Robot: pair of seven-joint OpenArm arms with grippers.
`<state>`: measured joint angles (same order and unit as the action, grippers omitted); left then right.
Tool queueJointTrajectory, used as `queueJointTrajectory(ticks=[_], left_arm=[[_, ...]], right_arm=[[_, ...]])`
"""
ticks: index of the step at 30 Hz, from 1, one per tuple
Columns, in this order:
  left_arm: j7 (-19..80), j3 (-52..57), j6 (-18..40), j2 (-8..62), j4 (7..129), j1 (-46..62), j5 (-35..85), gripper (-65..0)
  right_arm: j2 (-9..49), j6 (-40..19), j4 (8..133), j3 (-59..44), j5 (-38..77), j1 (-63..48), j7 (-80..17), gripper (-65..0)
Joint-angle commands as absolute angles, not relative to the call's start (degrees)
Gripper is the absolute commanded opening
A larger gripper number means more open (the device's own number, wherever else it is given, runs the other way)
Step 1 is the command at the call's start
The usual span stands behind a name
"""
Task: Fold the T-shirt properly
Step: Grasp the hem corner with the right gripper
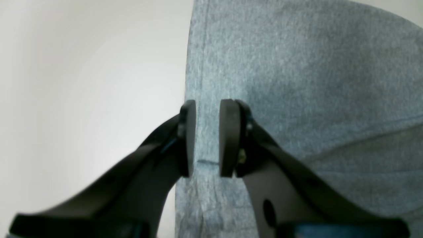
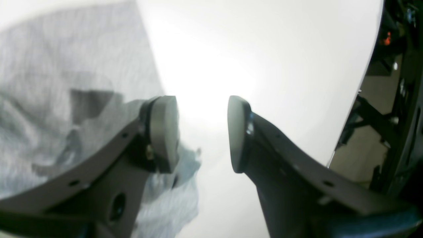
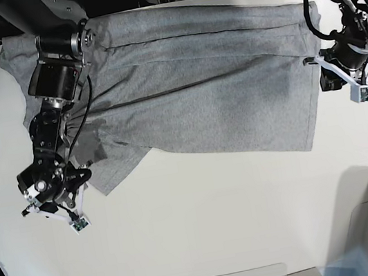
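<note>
Left wrist view: left gripper (image 1: 207,137) narrowly parted astride T-shirt (image 1: 297,82) hem; right gripper (image 2: 202,134) wide.

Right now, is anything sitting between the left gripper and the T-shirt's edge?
Nothing visible. The left gripper is directly over the T-shirt hem, jaws parted astride the edge, only bare table beside it.

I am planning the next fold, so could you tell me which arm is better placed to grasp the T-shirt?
Probably the left: its pincer straddles the hem of the T-shirt, while the right pincer stands open over bare table.
</note>
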<state>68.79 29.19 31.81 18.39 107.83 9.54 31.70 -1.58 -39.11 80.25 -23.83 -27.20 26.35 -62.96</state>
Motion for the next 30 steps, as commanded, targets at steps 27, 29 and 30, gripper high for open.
queueJointTrajectory(ticks=[27,29,30], left_arm=[[67.7,29.3,32.0,18.9,108.7,9.5,32.4,-52.5],[67.7,29.3,32.0,18.9,108.7,9.5,32.4,-52.5],[67.7,29.3,32.0,18.9,108.7,9.5,32.4,-52.5]], right_arm=[[5.1,-38.5,36.1,-35.6,-27.0,35.4,-22.7,-39.8],[5.2,-38.5,36.2,-35.6,-27.0,35.6,-22.7,-39.8],[5.2,-38.5,36.3,-35.6,-27.0,36.3,-22.7,-39.8]])
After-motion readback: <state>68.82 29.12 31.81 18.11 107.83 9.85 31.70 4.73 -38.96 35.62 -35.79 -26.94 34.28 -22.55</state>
